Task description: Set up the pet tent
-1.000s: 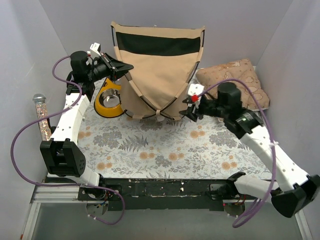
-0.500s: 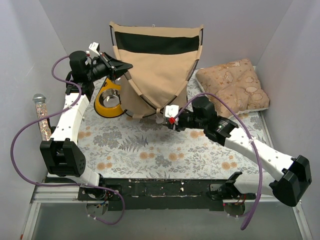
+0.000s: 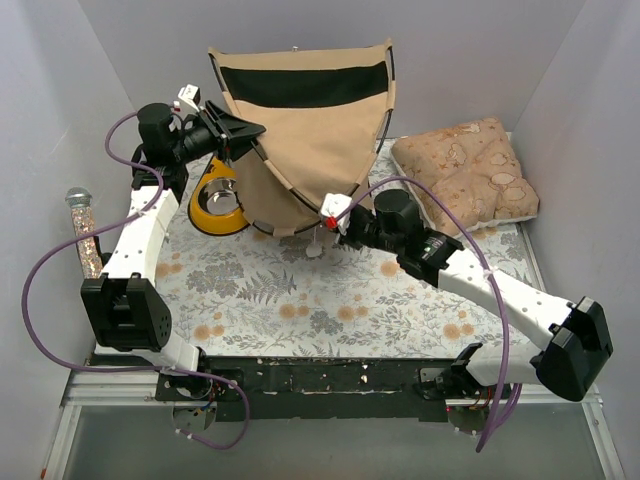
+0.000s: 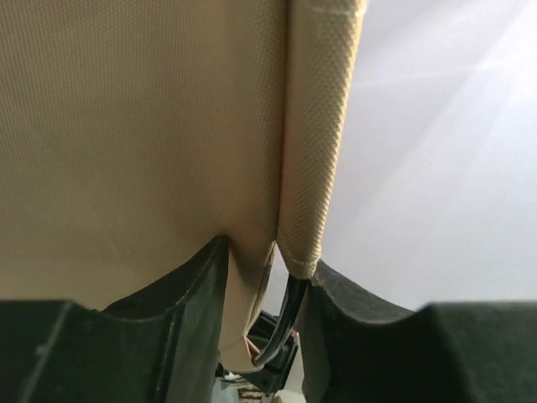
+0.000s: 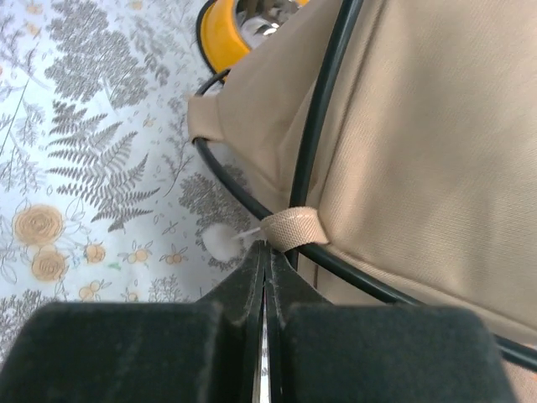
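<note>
Item 1: pet tent (image 3: 310, 140). Tan canvas shell with a black band, standing at the far side of the floral mat (image 3: 330, 295), between the two sets of fingers.

Item 2: left gripper (image 3: 248, 134). The overhead view showed only its dark tip against the tent's left edge. The wrist view alone showed the fingers (image 4: 180, 315) standing partly apart. A folded canvas hem and a black pole (image 4: 285, 323) lay in the gap between them. Whether they pressed on the hem could not be told.

Item 3: right gripper (image 3: 327, 218). The overhead view placed it at the tent's near lower point. The wrist view alone showed the fingers (image 5: 210, 336) clenched pad to pad. A tan loop (image 5: 289, 227) sat just beyond the tips, wrapped round the crossing poles (image 5: 323, 109). A white tuft (image 5: 220, 239) hung on a thin string from the tent just left of the tips. Whether anything thin was nipped could not be told.

Item 4: yellow bowl (image 3: 215, 205). Overhead, it sat just below the left fingers. In the right wrist view it lay beyond and left of the tips, partly hidden by canvas.

Item 5: cushion (image 3: 470, 175). Overhead view only, well to the right of the right fingers, near the tent's right side.
</note>
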You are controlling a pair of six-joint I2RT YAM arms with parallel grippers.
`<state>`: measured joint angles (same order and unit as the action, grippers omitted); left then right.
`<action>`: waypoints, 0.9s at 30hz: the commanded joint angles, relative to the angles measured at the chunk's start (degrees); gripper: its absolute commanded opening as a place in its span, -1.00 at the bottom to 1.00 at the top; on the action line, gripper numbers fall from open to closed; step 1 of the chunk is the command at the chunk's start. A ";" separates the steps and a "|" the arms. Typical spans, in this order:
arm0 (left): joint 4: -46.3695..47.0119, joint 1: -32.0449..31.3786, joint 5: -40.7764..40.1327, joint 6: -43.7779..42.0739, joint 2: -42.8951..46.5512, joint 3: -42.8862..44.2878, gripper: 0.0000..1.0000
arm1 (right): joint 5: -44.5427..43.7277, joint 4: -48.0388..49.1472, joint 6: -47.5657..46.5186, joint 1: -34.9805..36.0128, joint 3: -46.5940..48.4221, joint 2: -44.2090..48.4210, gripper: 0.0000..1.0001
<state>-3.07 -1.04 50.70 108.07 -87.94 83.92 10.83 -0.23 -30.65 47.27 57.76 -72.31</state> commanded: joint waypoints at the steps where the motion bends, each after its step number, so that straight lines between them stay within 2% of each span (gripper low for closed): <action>1: 5.70 3.04 3.53 -1.98 -1.00 0.19 -0.15 | -3.09 3.75 4.89 -0.07 5.87 2.44 -0.97; 4: 5.98 5.51 6.69 -9.69 -2.84 4.30 0.45 | -6.59 1.90 8.23 -0.07 9.64 2.44 -0.97; 6: 3.44 7.36 7.57 -15.76 -3.90 8.43 0.52 | -8.62 0.94 9.99 -0.33 11.84 2.44 -0.97; 8: 1.57 8.68 8.45 -16.76 -4.52 8.98 0.31 | -7.76 0.32 10.70 -0.86 12.73 2.27 -0.97; 10: 2.71 8.86 11.34 -13.61 -5.48 7.32 -0.15 | -4.17 -3.00 8.70 -1.47 12.99 1.65 -0.97; 12: 4.82 8.86 11.27 -10.44 -5.93 5.56 -0.52 | -0.83 -5.99 7.98 -2.70 12.91 1.65 -0.61; 14: 4.05 9.04 9.69 -9.46 -6.01 5.29 -0.67 | 1.82 -7.85 6.40 -4.72 10.72 2.79 -0.26; 16: 1.59 9.04 7.85 -10.25 -6.10 5.47 -0.77 | 1.47 -8.12 4.74 -6.39 7.56 4.54 -0.09; 18: -0.61 9.21 6.61 -10.42 -6.71 5.73 -1.00 | 1.92 -8.47 1.58 -7.45 4.05 6.82 -0.08; 22: -1.59 10.00 5.47 -7.36 -8.56 5.29 -1.00 | 4.53 -7.68 -1.77 -7.71 -2.02 14.11 -0.02; 25: -2.73 10.62 4.32 -6.65 -9.96 6.08 -1.00 | 10.16 -8.04 -3.97 -7.54 -6.41 17.99 0.15; 27: -3.34 10.71 4.41 -6.47 -10.76 6.60 -1.00 | 10.44 -3.75 -4.32 -7.36 -10.27 18.26 0.24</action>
<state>-2.76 8.62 57.95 100.38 -96.75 89.86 15.88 -9.74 -31.57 39.46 52.10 -56.55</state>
